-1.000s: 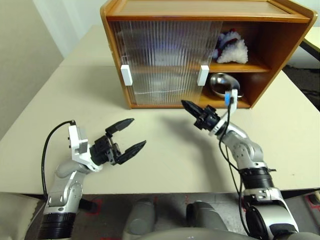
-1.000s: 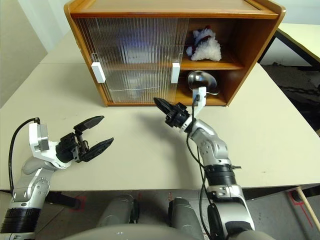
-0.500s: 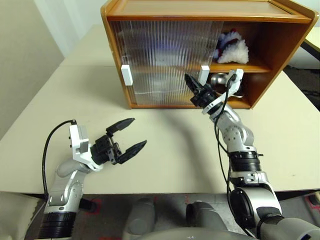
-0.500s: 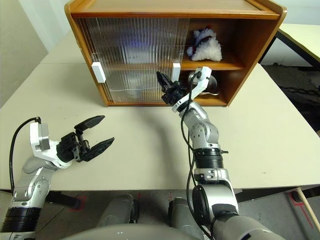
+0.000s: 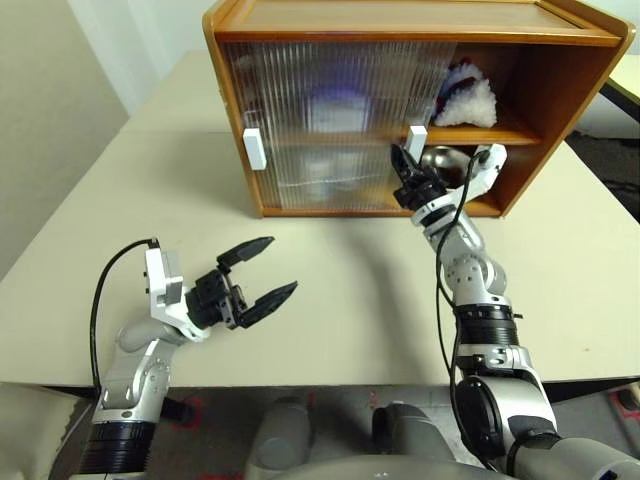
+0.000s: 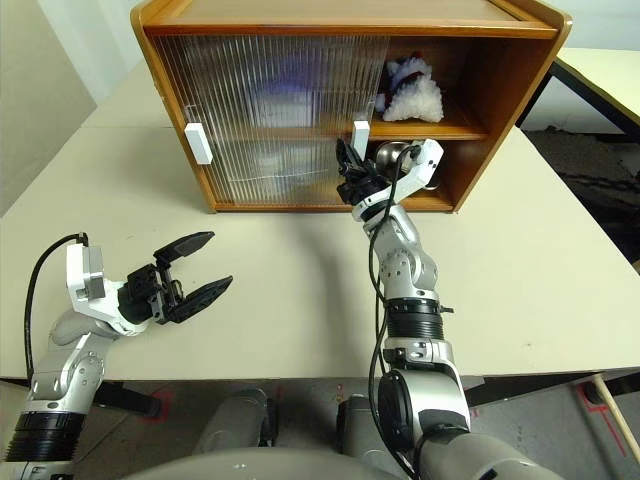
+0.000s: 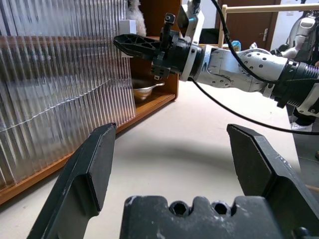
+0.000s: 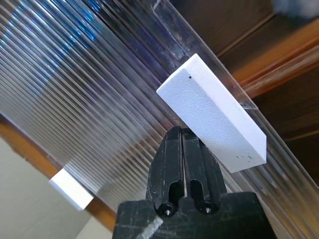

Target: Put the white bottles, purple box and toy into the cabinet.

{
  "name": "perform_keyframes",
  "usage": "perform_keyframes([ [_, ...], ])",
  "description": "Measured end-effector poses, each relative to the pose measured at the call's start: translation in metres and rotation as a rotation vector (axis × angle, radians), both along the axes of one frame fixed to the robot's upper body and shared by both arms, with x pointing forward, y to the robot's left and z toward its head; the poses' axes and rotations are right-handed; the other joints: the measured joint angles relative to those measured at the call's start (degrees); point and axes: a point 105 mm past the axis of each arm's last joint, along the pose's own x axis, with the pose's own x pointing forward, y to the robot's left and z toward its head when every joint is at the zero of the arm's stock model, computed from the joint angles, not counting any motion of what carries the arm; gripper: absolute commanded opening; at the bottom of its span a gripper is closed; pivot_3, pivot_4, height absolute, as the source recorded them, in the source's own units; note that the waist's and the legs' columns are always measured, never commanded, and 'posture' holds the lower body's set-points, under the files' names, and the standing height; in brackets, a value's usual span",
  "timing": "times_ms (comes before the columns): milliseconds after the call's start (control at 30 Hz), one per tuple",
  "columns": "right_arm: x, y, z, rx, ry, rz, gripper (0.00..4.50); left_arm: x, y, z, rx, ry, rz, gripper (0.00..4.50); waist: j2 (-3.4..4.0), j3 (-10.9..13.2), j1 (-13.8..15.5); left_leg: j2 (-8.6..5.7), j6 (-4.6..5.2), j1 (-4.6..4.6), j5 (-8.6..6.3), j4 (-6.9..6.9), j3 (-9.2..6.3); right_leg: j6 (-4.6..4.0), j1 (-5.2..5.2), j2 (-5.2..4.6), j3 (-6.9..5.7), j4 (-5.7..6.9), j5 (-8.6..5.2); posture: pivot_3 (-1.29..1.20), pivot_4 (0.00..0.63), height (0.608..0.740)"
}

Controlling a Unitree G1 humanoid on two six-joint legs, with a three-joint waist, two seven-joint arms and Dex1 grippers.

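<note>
- Door work is the step in hand, I judge: the right pincer [image 5: 405, 160] has its fingers pressed together, holding nothing, with its tip at the white handle [image 8: 212, 113] on the inner edge of the ribbed sliding door [image 5: 330, 120] of the cabinet [image 5: 400, 22].
- Toy [image 5: 467, 98] lies on the upper shelf, in the open right part of the cabinet; a metal dish [image 7: 144, 88] sits on the lower shelf below it.
- White bottle shapes [image 5: 338, 110] show blurred behind the ribbed door; a purple tint is there too, but I cannot make out the box itself.
- Bench [image 5: 350, 290] in front of the cabinet carries none of the task's things, so the loading looks done or nearly so.
- Next move, as I judge it: push sideways on the handle with the tip kept against its edge, so the door slides along its track without the tip slipping off.
- Left pincer [image 5: 258, 273] hovers over the bench, well apart from the cabinet, fingers spread wide and empty.
</note>
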Motion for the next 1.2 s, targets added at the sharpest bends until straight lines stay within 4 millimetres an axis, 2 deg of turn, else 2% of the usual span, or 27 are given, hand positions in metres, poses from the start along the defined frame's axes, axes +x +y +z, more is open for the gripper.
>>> perform_keyframes([
  [233,-0.001,-0.009,0.000,0.000,-0.004,-0.077,0.02,0.001,0.002,-0.004,-0.001,0.015,0.000,4.50,0.00,0.0,0.0,0.00,0.00,-0.03,0.01,0.10,0.00,0.00,0.01,-0.02,0.00,0.03,0.00,0.23,0.011,0.740],
  [333,0.000,-0.015,0.000,0.052,0.014,-0.143,0.02,0.002,0.001,-0.003,0.000,0.007,-0.007,4.50,0.00,0.0,0.0,0.00,0.00,-0.03,0.01,0.17,-0.01,0.00,0.01,-0.02,0.00,0.10,0.00,0.22,0.013,0.740],
  [433,0.000,-0.025,-0.001,0.082,0.028,-0.202,0.02,0.002,0.001,-0.002,0.001,0.003,-0.012,4.50,0.02,0.0,0.0,0.00,-0.03,-0.06,0.00,0.42,0.00,0.01,0.04,-0.10,-0.03,0.22,-0.02,0.22,0.013,0.740],
  [600,-0.004,-0.057,-0.004,0.104,0.032,-0.348,0.02,0.003,0.001,-0.005,0.002,0.013,-0.021,4.50,0.05,0.0,-0.4,0.00,-0.10,-0.06,-0.05,0.56,0.04,0.03,0.08,-0.12,0.02,0.22,-0.03,0.20,0.015,0.740],
  [767,-0.006,-0.075,-0.003,0.117,0.030,-0.439,0.02,0.003,0.001,-0.007,0.000,0.023,-0.026,4.50,0.09,0.1,-1.9,0.04,0.07,-0.01,0.05,0.55,-0.02,-0.04,0.06,-0.01,0.03,0.38,-0.12,0.20,0.015,0.740],
  [1000,-0.007,-0.088,-0.003,0.120,0.029,-0.494,0.02,0.002,-0.004,-0.008,-0.013,0.026,-0.039,4.50,0.13,0.1,-3.2,0.02,0.01,-0.02,0.01,0.48,-0.04,-0.01,0.03,0.01,0.11,0.46,-0.18,0.20,0.010,0.740],
  [1200,-0.002,-0.099,-0.008,0.096,0.041,-0.517,0.02,0.003,-0.008,-0.009,-0.020,0.030,-0.042,4.50,0.13,0.1,-3.1,-0.01,0.03,0.01,0.02,0.51,-0.03,0.07,0.10,0.00,0.16,0.43,-0.22,0.21,0.010,0.740],
])
